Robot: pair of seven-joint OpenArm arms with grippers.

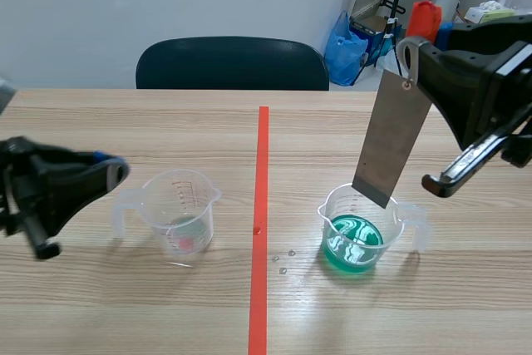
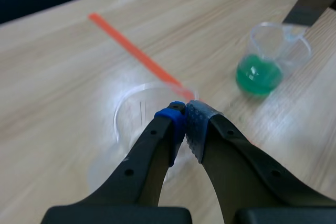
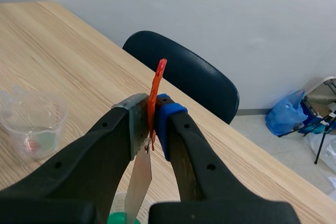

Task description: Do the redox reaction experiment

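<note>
A grey metal strip [image 1: 389, 139] hangs upright from my right gripper [image 1: 409, 62], which is shut on its top end. The strip's lower end sits just inside the rim of a clear beaker [image 1: 362, 232] holding green liquid. In the right wrist view the strip [image 3: 139, 179] runs down between the fingers of that gripper [image 3: 151, 109] toward the green liquid [image 3: 124, 219]. A second clear beaker [image 1: 179, 215], with a thin layer of pale liquid, stands left of the orange line. My left gripper [image 1: 116, 172] is shut on nothing beside its handle. In the left wrist view its pads [image 2: 185, 118] meet above this beaker [image 2: 137, 115].
An orange tape line [image 1: 261, 222] runs down the middle of the table between the beakers. A few droplets [image 1: 283, 260] lie near it. A dark chair [image 1: 232, 64] stands at the far edge, with a blue bag [image 1: 344, 46] and other clutter behind it on the right.
</note>
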